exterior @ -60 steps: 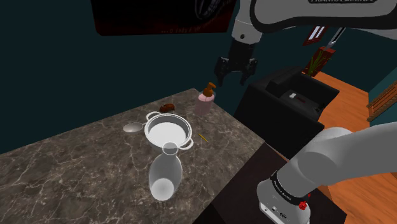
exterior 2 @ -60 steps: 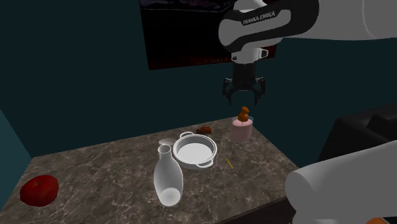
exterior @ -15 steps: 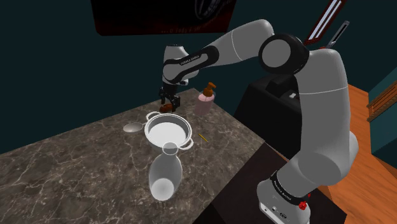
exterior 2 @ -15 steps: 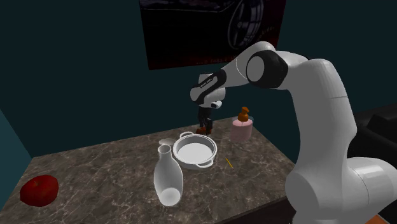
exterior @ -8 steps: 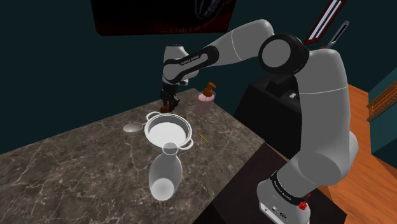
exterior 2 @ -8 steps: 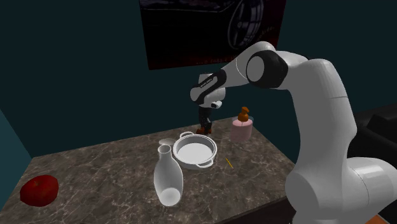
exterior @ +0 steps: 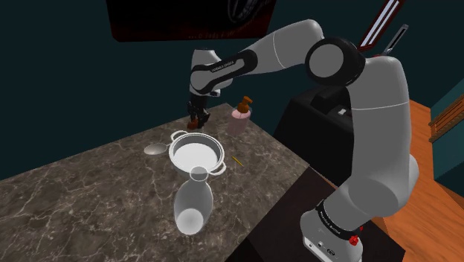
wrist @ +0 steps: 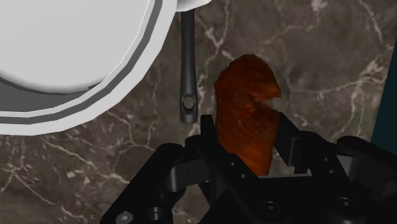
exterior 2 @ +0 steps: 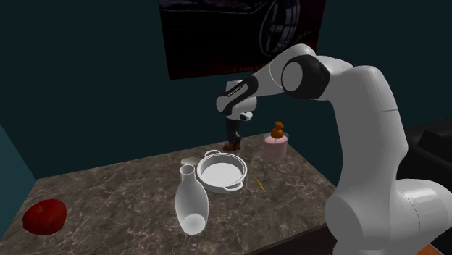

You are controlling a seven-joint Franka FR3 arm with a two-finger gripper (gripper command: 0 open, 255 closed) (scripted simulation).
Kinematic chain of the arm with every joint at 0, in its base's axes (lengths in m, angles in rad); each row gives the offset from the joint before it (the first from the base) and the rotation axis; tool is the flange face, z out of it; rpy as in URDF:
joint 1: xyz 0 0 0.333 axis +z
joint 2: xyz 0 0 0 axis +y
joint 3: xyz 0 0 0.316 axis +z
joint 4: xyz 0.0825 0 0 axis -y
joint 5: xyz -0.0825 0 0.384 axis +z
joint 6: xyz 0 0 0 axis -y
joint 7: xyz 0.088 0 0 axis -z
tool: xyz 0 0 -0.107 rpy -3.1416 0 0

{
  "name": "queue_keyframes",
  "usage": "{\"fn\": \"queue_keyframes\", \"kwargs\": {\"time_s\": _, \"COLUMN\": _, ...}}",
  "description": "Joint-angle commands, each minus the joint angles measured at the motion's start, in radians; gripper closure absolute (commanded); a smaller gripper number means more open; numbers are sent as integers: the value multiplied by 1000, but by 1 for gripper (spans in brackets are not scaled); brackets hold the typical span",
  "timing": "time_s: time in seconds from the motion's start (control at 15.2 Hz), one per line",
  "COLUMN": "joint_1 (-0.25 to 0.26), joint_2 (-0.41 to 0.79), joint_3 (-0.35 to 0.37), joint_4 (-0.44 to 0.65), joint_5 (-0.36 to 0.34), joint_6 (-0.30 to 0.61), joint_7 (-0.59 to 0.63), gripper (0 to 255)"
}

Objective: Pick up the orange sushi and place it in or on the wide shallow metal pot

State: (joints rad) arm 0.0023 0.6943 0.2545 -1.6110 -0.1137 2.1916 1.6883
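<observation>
Below the gripper (exterior: 198, 117), a dark veined marble countertop (exterior: 89, 186). Behind it, the white Franka arm (exterior: 379, 149), arched over from the stand. Just beside the gripper on the stand's side, a wide shallow pale pot (exterior: 195, 156) with two loop handles. Farther off past the pot, a white carafe (exterior: 193, 205). Near the gripper's other flank, a pink pump bottle (exterior: 239, 121) with a brown head. Well apart, a red fruit (exterior 2: 45, 216); nearer, beside the pot, a grey spoon (exterior: 155, 149). Clenched between the black fingers, the orange sushi (wrist: 247, 121), jutting past the fingertips over the marble, close to the pot's rim.
</observation>
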Motion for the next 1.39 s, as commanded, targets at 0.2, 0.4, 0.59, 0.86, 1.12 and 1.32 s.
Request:
{"fn": "queue_keyframes", "kwargs": {"time_s": 0.2, "joint_1": -8, "joint_2": -45, "joint_3": 7, "joint_4": -1, "joint_5": 9, "joint_6": -43, "joint_7": -5, "gripper": 255}}
{"fn": "queue_keyframes", "kwargs": {"time_s": 0.4, "joint_1": -10, "joint_2": -68, "joint_3": 11, "joint_4": 4, "joint_5": 15, "joint_6": -71, "joint_7": -6, "gripper": 255}}
{"fn": "queue_keyframes", "kwargs": {"time_s": 0.59, "joint_1": -13, "joint_2": -90, "joint_3": 15, "joint_4": 11, "joint_5": 20, "joint_6": -100, "joint_7": -8, "gripper": 255}}
{"fn": "queue_keyframes", "kwargs": {"time_s": 0.86, "joint_1": -16, "joint_2": -117, "joint_3": 20, "joint_4": 25, "joint_5": 27, "joint_6": -140, "joint_7": -9, "gripper": 255}}
{"fn": "queue_keyframes", "kwargs": {"time_s": 1.12, "joint_1": -18, "joint_2": -142, "joint_3": 24, "joint_4": 42, "joint_5": 33, "joint_6": -181, "joint_7": -11, "gripper": 255}}
{"fn": "queue_keyframes", "kwargs": {"time_s": 1.32, "joint_1": -13, "joint_2": -206, "joint_3": 37, "joint_4": -58, "joint_5": 45, "joint_6": -144, "joint_7": 11, "gripper": 255}}
